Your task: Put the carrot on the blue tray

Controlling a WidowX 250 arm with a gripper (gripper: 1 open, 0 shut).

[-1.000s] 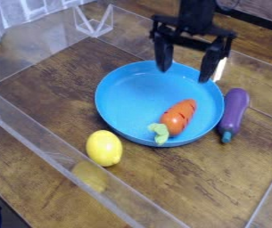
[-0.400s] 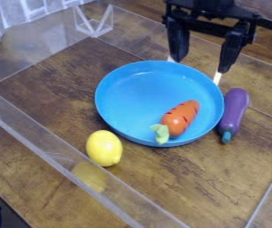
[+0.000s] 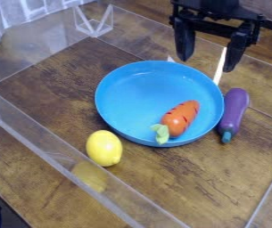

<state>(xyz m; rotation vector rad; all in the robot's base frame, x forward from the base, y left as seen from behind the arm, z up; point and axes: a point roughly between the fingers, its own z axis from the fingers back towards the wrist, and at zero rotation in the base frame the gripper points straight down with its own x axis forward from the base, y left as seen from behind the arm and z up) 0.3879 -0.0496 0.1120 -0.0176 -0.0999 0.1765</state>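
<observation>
Black gripper hanging over the table beyond the blue tray — toward one o'clock from its center, fingers pointing down, jaws spread wide apart. The carrot lies inside the tray — at about four o'clock.

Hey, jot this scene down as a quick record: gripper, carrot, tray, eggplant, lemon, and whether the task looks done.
gripper: open, holding nothing, above the far side of the tray
carrot: lying in the front right part of the tray, leafy top toward the near rim
blue tray: round, shallow rim, flat on the wooden table
purple eggplant: on the table, just right of the tray
yellow lemon: on the table, in front of the tray toward the left
task status: looks done, carrot released on the tray
</observation>
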